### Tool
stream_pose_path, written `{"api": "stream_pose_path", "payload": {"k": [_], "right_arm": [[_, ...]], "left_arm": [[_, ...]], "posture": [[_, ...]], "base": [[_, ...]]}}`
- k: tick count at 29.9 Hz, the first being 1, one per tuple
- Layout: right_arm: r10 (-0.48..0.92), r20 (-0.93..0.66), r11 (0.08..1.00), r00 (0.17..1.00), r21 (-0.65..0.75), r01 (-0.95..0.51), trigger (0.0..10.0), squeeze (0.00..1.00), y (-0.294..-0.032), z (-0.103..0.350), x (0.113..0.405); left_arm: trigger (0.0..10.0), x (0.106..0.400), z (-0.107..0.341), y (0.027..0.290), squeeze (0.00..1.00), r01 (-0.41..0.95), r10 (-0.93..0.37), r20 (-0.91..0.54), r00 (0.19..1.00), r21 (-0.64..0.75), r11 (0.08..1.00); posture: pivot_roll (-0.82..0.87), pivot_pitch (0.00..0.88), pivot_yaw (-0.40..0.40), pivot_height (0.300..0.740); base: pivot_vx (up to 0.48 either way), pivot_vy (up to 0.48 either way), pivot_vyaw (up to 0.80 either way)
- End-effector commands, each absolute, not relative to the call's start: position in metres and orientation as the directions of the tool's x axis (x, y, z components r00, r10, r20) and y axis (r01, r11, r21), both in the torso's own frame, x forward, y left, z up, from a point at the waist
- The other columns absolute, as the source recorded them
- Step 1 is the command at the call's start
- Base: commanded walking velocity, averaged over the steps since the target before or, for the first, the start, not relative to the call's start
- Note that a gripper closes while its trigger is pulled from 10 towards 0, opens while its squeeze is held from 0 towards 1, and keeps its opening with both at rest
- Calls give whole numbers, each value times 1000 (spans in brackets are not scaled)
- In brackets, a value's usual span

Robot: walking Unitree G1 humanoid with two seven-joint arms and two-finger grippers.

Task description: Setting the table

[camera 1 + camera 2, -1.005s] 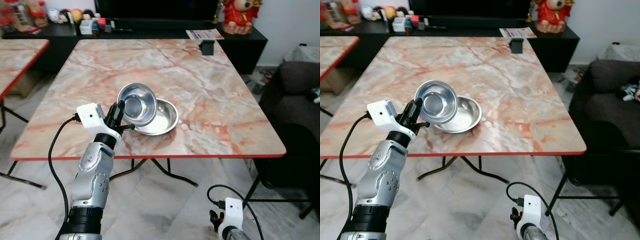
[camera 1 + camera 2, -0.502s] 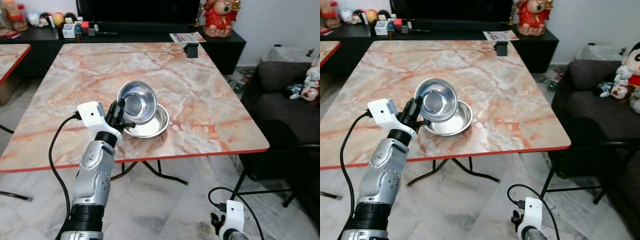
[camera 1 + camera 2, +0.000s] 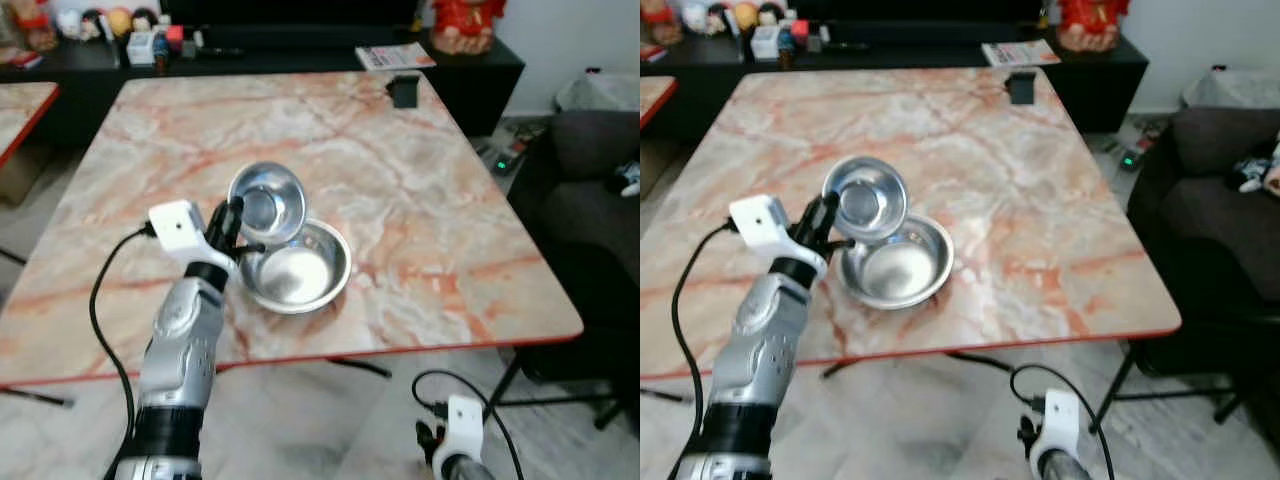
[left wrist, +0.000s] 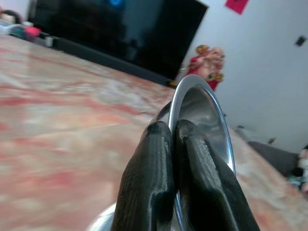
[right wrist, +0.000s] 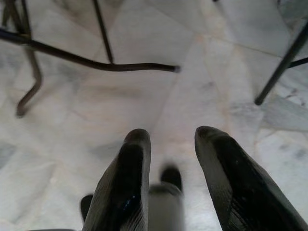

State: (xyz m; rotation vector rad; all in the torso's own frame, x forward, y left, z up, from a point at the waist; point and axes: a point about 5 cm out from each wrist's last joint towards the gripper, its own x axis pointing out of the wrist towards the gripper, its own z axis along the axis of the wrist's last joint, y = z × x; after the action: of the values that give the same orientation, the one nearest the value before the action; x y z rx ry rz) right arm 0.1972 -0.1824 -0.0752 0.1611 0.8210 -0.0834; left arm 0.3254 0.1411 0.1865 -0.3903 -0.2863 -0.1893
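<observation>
Centre-left of the frame, my left gripper pinches the tilted steel bowl by its rim (thin, shiny) above a wider steel dish; my right gripper hangs spread.

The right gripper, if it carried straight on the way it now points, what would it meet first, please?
Most likely the pale marble floor. The right gripper hangs low with open fingers aimed down at it, and nothing lies between; the table's black leg sits off to one side, though depth is hard to judge.

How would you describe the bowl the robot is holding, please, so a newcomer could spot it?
On the marble-patterned table, near its front edge, lie two steel bowls. The held bowl is the smaller, tilted on edge in the left hand, above the flat bowl.
</observation>
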Motion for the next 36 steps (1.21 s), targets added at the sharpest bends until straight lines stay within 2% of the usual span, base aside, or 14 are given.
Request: {"api": "stream_pose_path", "payload": {"k": [1, 13, 16, 18, 22, 26, 27, 28, 29, 36], "right_arm": [[-37, -741, 981, 671, 102, 167, 10000, 0, -189, -77, 192], [-37, -746, 980, 665, 104, 171, 10000, 0, -188, -79, 188], [-39, -747, 980, 663, 100, 170, 10000, 0, -189, -79, 187], [-40, -749, 981, 662, 98, 170, 10000, 0, -190, -80, 186], [-40, -747, 980, 664, 101, 172, 10000, 0, -189, -79, 187], [-38, -748, 980, 663, 103, 173, 10000, 0, -188, -80, 187], [-36, -748, 979, 662, 105, 172, 10000, 0, -187, -80, 187], [-36, -748, 979, 662, 105, 172, 10000, 0, -187, -80, 187], [-35, -748, 979, 663, 108, 174, 10000, 0, -186, -80, 187], [-24, -752, 978, 659, 119, 172, 10000, 0, -181, -81, 186]], "left_arm": [[10000, 324, 188, 135, 0, 262, -153, 319, 936, -338, 904], [10000, 321, 185, 132, 0, 256, -152, 301, 941, -345, 903], [10000, 319, 179, 128, 0, 261, -163, 266, 950, -394, 881], [10000, 320, 175, 123, 0, 259, -168, 218, 961, -510, 820], [10000, 325, 177, 124, 0, 207, -135, 168, 977, -571, 795], [10000, 328, 174, 125, 0, 149, -123, 85, 989, -589, 794], [10000, 329, 169, 127, 0, 109, -116, 25, 993, -578, 809], [10000, 329, 169, 127, 0, 109, -116, 25, 993, -578, 809], [10000, 328, 171, 128, 0, 98, -118, 11, 993, -629, 771], [10000, 326, 175, 129, 0, 109, -182, -59, 981, -611, 784]], "posture": [[-4, 129, -34, 740], [-8, 126, -30, 740], [-8, 129, -32, 740], [-11, 131, -32, 740], [-12, 133, -29, 740], [-10, 135, -25, 740], [-7, 137, -23, 740], [-7, 137, -23, 740], [-6, 141, -19, 740], [5, 143, -10, 740]], "base": [[0, 0, 0], [0, 0, 0], [0, 0, 0], [0, 0, 0], [0, 0, 0], [0, 0, 0], [0, 0, 0], [0, 0, 0], [0, 0, 0], [0, 0, 0]]}}
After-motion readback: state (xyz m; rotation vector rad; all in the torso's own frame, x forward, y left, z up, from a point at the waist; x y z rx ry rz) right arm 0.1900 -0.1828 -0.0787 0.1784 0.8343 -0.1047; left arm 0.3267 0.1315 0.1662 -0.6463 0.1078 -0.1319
